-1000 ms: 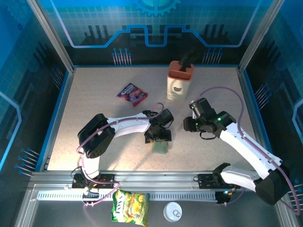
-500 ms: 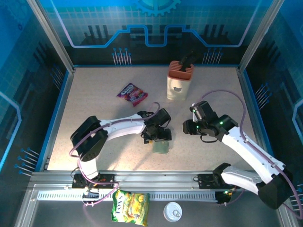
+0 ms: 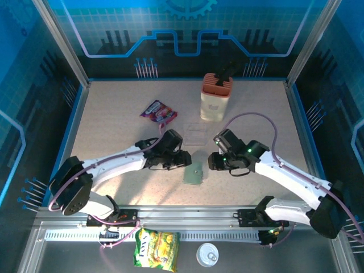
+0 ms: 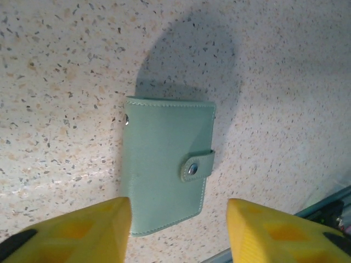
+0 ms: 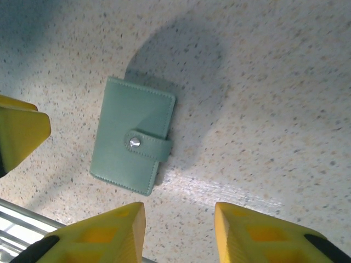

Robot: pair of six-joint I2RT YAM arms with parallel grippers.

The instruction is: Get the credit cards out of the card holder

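Note:
The card holder (image 3: pixel 193 174) lies flat on the table near the front middle, folded shut with its snap strap fastened; it is pale green (image 4: pixel 164 164) (image 5: pixel 131 142). The credit cards are hidden, as the holder is closed. My left gripper (image 3: pixel 183 161) hovers just left of and behind the holder. It is open (image 4: pixel 178 219), and the holder's near edge lies by its left finger (image 4: pixel 104 224) without being pinched. My right gripper (image 3: pixel 211 162) hangs to the holder's right, open (image 5: pixel 178 224) over bare table.
A beige knife block (image 3: pixel 216 98) stands at the back. A purple-red snack packet (image 3: pixel 158 112) lies back left. A clear plastic box (image 3: pixel 196 135) sits behind the grippers. A yellow chip bag (image 3: pixel 156 249) and a white lid (image 3: pixel 207 255) lie beyond the front rail.
My left arm has pulled back to the left, off the card holder, with its jaws narrower. The right arm has swung left toward the holder. The clear box is now uncovered.

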